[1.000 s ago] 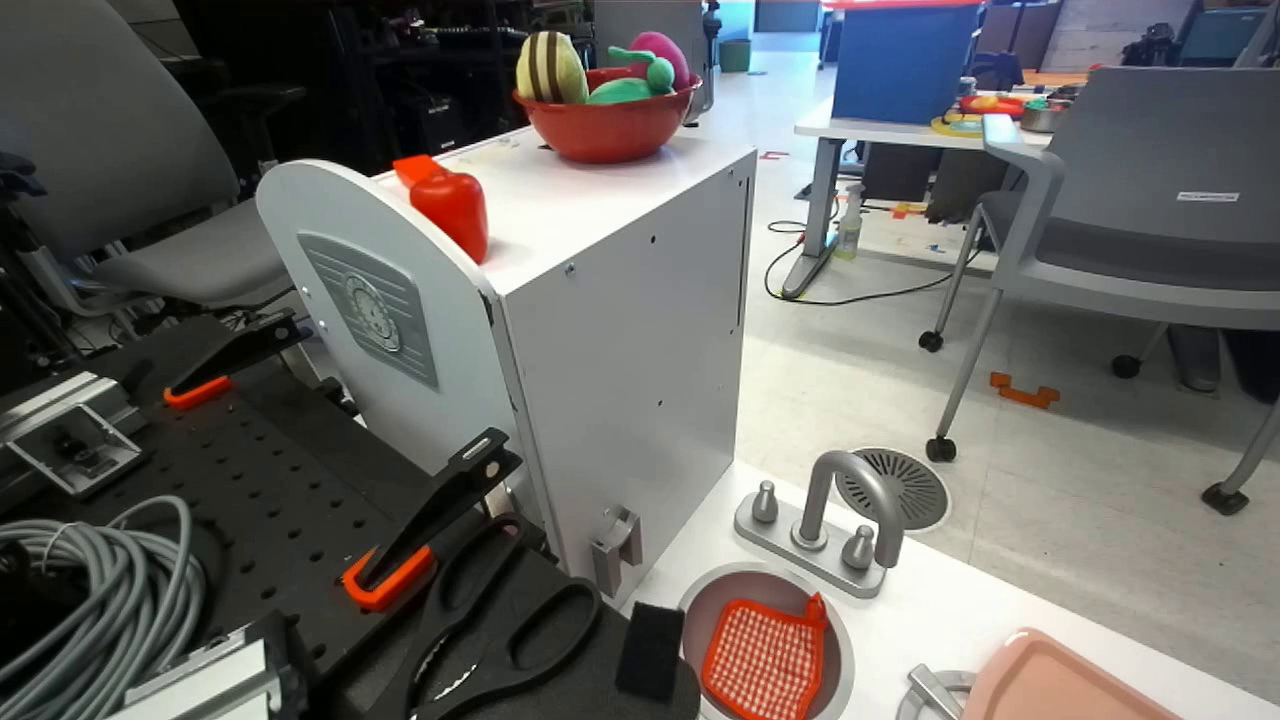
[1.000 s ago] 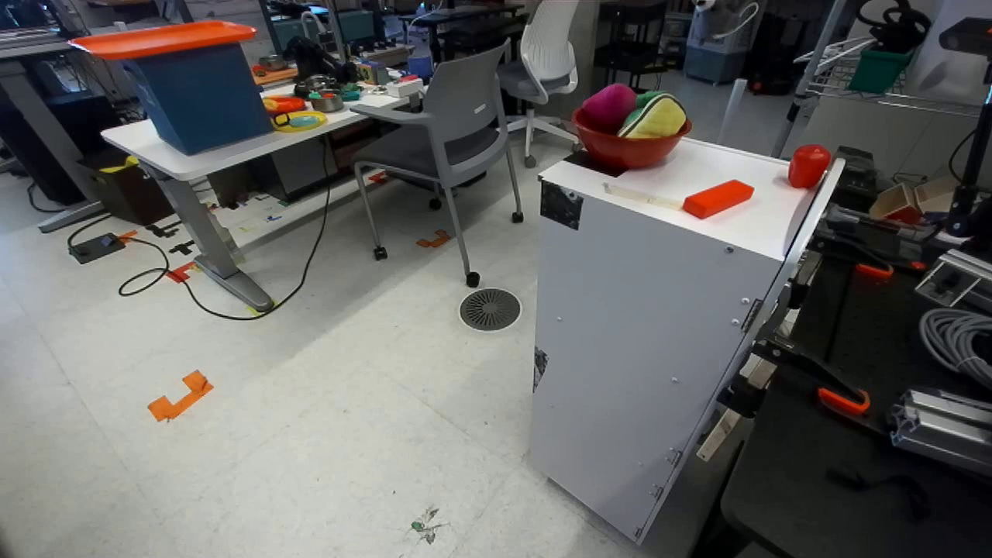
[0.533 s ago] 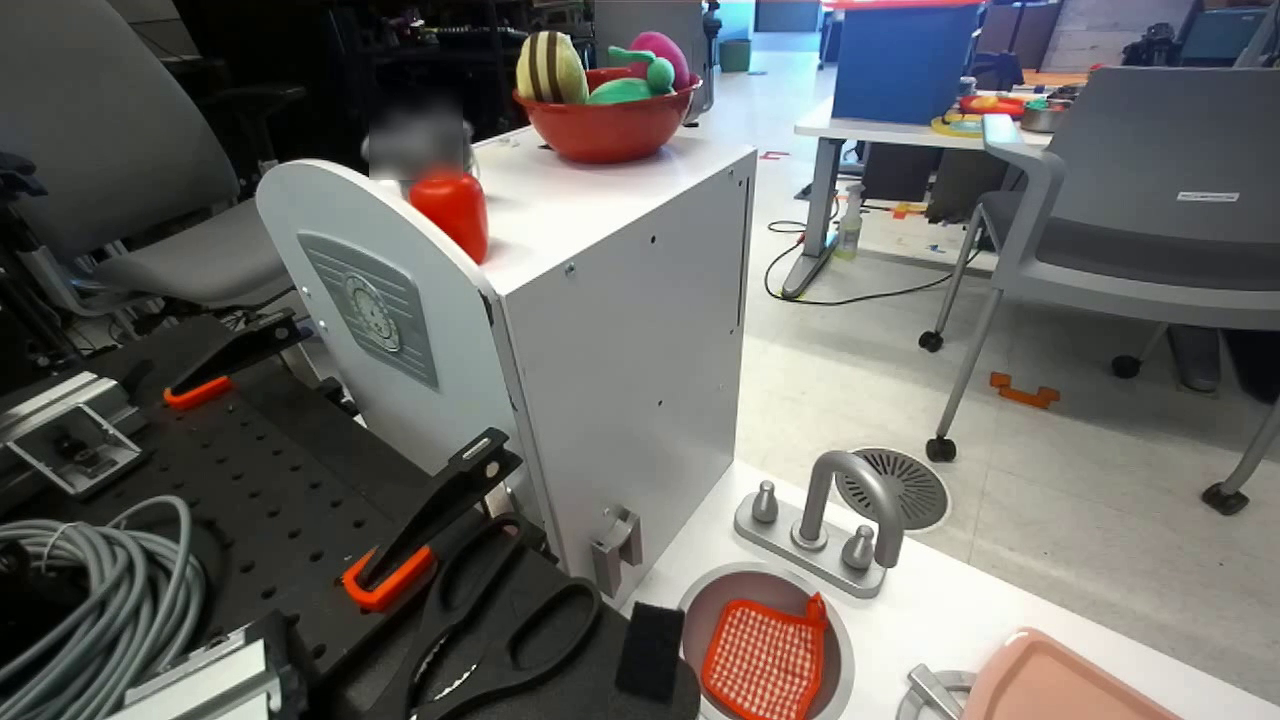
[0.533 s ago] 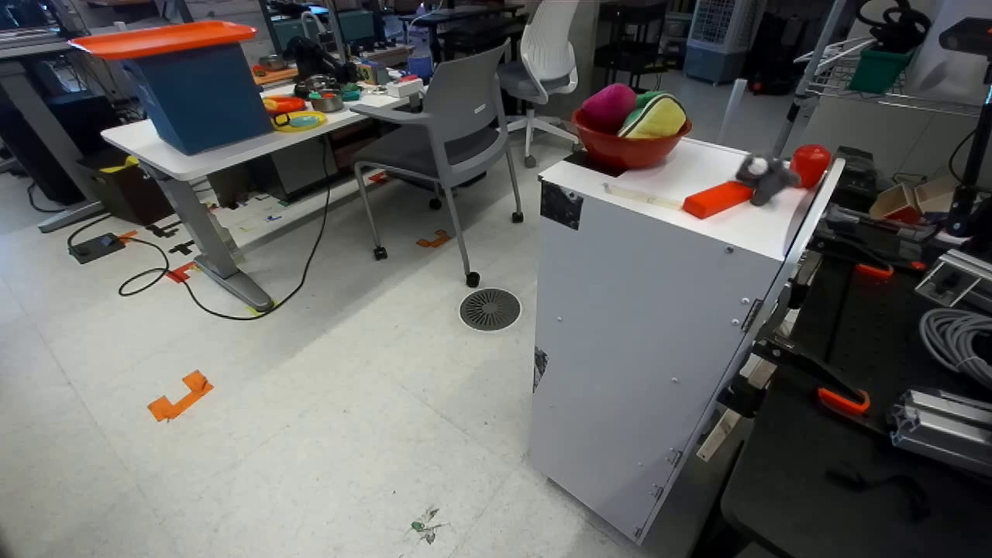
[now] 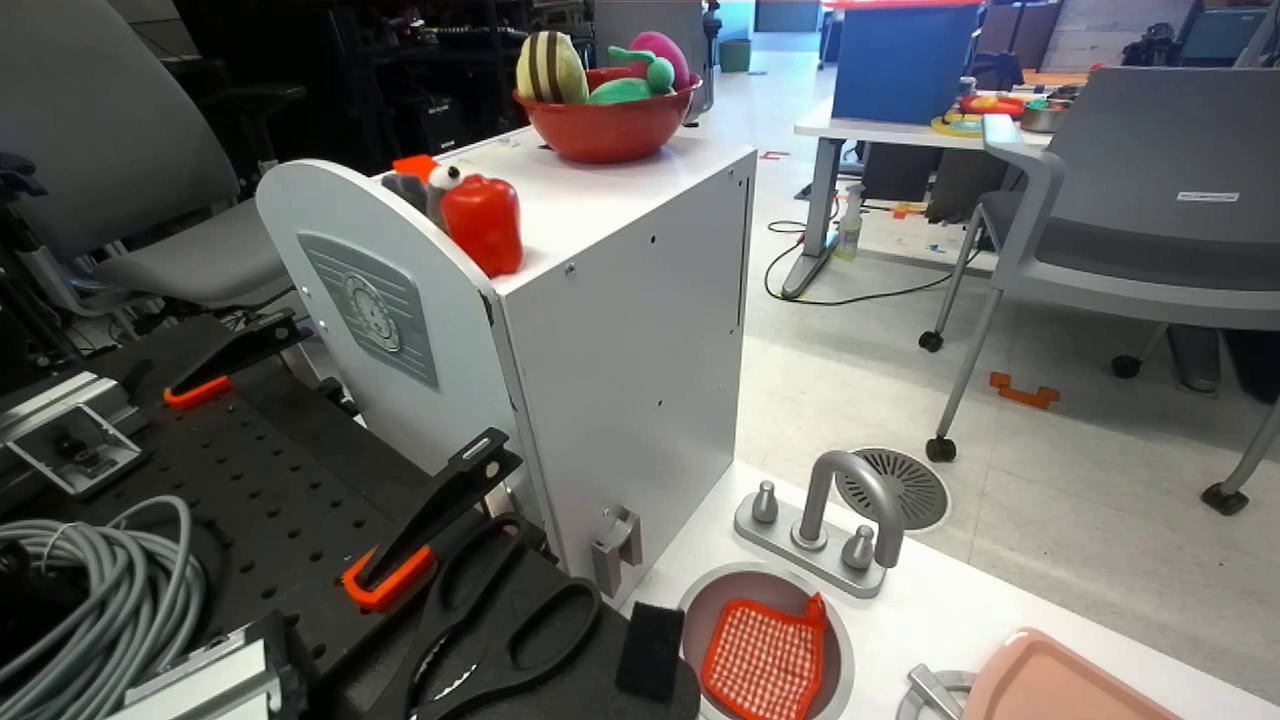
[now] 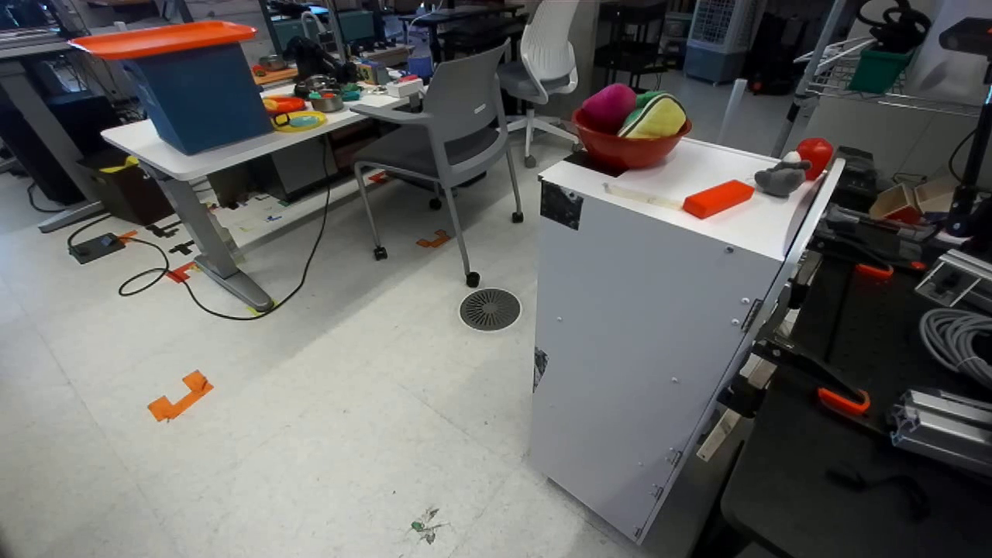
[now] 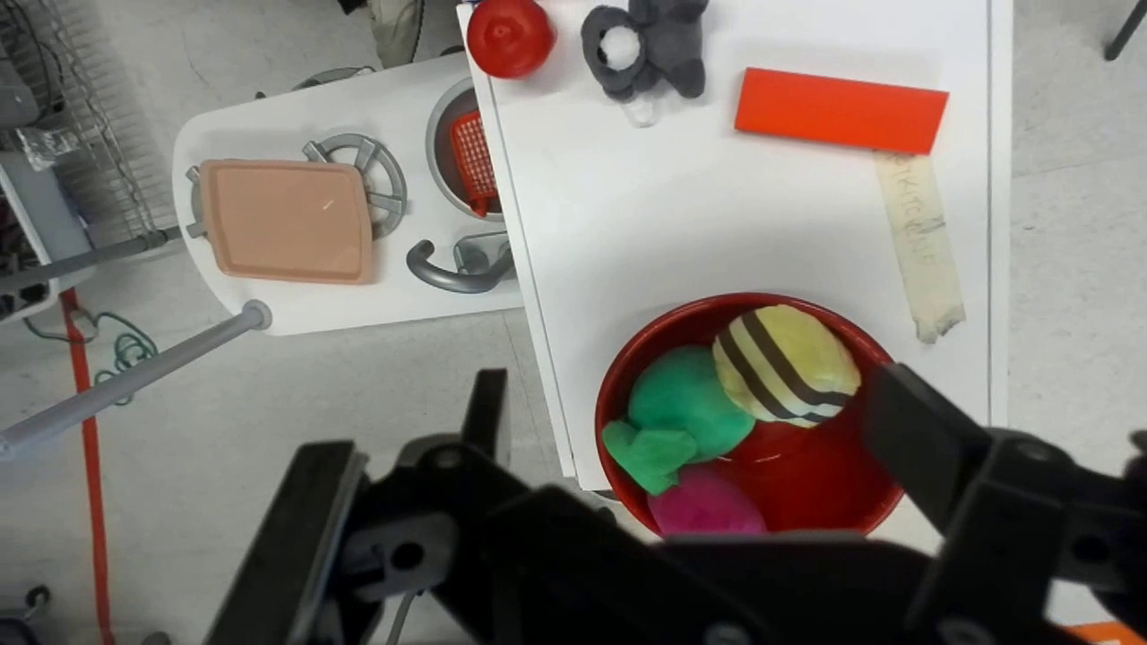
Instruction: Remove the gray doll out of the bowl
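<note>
The claw is seen in the wrist view with its two fingers spread well apart. Between them the red bowl is shown, its right edge overlapped by one finger. A yellow striped toy, a green toy and a pink toy are held in the bowl.

The bowl is carried by the white surface. Beyond its rim, a strip of tape marked with writing is stuck down, and the far end of the strip is met by an orange-red block.

Farther out, the gray doll is found outside the bowl, well apart from it, laid on the surface between the block and a red pepper. It is partly cut off by the top of the wrist view; a narrow gap is left between doll and pepper, and a white patch is seen on the doll's head. In an exterior view it is partly hidden by the pepper and by a curved panel.

On a lower surface, a sink is filled in part by a red checked cloth. Just beside the sink a faucet is mounted, and a pink tray is set near.
</note>
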Robot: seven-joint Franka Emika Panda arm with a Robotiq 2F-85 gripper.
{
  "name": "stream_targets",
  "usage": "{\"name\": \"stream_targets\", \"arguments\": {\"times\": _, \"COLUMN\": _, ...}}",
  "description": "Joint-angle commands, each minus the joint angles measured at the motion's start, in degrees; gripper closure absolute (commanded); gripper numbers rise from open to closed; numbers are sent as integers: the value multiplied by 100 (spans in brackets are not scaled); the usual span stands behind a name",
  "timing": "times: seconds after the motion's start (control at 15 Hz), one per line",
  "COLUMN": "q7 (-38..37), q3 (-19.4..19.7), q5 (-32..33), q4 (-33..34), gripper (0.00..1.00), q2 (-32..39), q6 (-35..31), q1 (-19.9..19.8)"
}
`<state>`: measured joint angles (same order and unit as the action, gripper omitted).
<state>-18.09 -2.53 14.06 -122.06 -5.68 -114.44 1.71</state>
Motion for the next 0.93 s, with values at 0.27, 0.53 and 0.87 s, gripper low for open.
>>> {"name": "stream_targets", "arguments": {"times": 0.27, "q7": -43, "q3": -33, "q5": 192, "q4": -89, "gripper": 0, "q2": -134, "q6": -45, "q1": -40}}
{"name": "stream_targets", "arguments": {"times": 0.53, "q7": -12, "q3": 50, "q5": 265, "q4": -130, "gripper": 0, "q2": -63, "q6": -565, "q1": -131}}
{"name": "stream_targets", "arguments": {"times": 0.87, "q7": 117, "q3": 59, "q5": 150, "q4": -135, "gripper": 0, "q2": 2, "q6": -825, "q1": -161}}
